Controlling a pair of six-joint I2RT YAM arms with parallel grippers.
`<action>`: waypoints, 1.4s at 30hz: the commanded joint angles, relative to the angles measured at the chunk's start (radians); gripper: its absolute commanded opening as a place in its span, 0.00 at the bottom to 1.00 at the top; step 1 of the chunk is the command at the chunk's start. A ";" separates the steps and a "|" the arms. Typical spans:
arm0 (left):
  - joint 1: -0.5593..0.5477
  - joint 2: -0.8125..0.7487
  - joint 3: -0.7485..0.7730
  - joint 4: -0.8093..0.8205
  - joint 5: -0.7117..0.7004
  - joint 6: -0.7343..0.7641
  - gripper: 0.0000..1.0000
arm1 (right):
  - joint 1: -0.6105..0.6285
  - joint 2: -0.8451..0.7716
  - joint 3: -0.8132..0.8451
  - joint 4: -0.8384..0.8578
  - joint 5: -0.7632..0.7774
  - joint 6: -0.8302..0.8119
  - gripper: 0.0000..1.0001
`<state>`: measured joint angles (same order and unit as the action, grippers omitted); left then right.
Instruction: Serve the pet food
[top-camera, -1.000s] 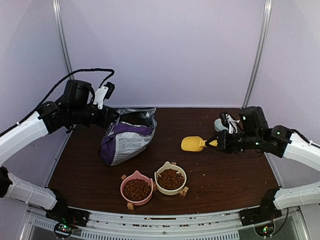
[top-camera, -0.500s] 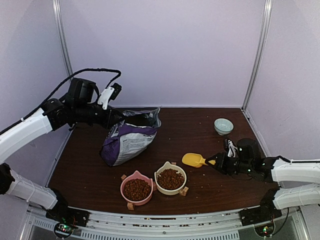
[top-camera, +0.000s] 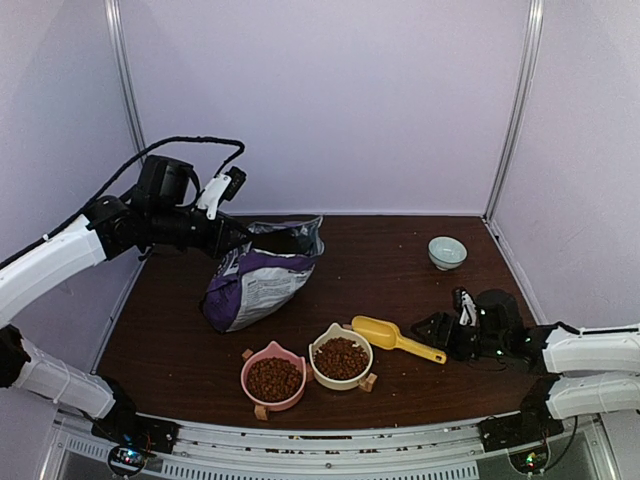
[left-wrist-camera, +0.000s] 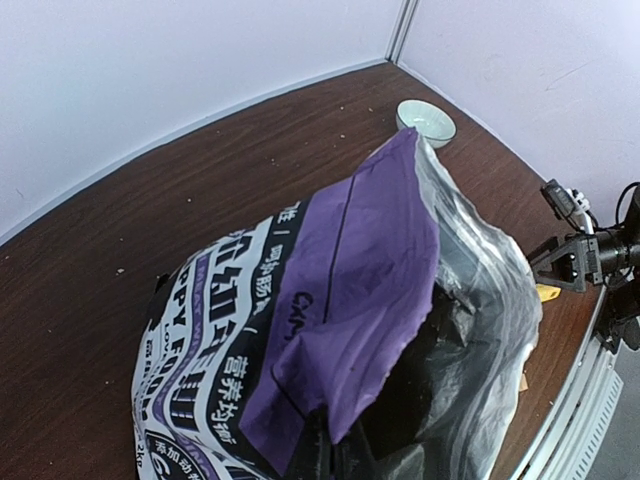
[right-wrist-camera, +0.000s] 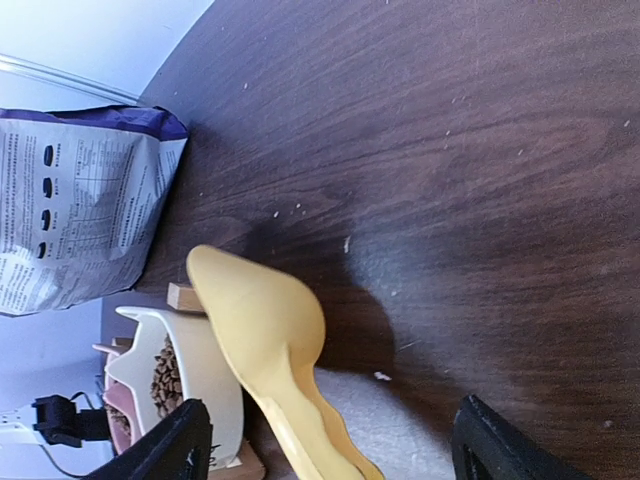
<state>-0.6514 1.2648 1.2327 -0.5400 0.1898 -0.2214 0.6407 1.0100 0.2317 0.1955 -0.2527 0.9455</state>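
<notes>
Underneath, dark brown wood-grain table (top-camera: 180, 340), matte and flecked with pale crumbs. Toward the back left, soft crinkled bag (top-camera: 255, 285), purple and white with a glossy silvery lining, slumped but drawn up at its mouth. Up there, left gripper (top-camera: 243, 238) clamped on that top edge.

Near the front, 2 smooth cat-eared bowls just beside each other on small wooden feet: pink bowl (top-camera: 244, 381) on the left, cream bowl (top-camera: 370, 349) on the right. Heaped in both, kibble (top-camera: 341, 358): tiny round dark-brown pellets, dry and dull, filling each nearly to the rim.

Just right of the cream bowl, yellow plastic scoop (top-camera: 390, 335), smooth, rounded at the mouth, tapering to a wavy handle. Just let go, still falling toward the wood. Low at the handle end, right gripper (top-camera: 431, 331), black fingers (right-wrist-camera: 175, 450) spread wide with the handle between them. Grasps nothing.

Sits near this gripper, then, the kibble, off to its left past the scoop. Sits well apart from the left gripper, in front of the bag.

At the back right, round glazed pale bowl (top-camera: 446, 251).
</notes>
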 joint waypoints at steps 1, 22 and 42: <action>0.005 0.004 0.018 0.040 0.032 0.022 0.00 | -0.004 -0.072 0.042 -0.190 0.163 -0.050 0.92; -0.125 0.079 0.244 -0.095 0.237 0.204 0.00 | 0.007 0.007 0.553 -0.297 -0.097 -0.688 0.90; -0.137 0.098 0.324 -0.218 0.205 0.328 0.00 | 0.071 0.245 0.893 -0.508 -0.262 -1.234 0.86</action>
<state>-0.7830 1.3918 1.5078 -0.8402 0.3904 0.0769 0.7017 1.2686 1.1191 -0.2489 -0.4770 -0.1978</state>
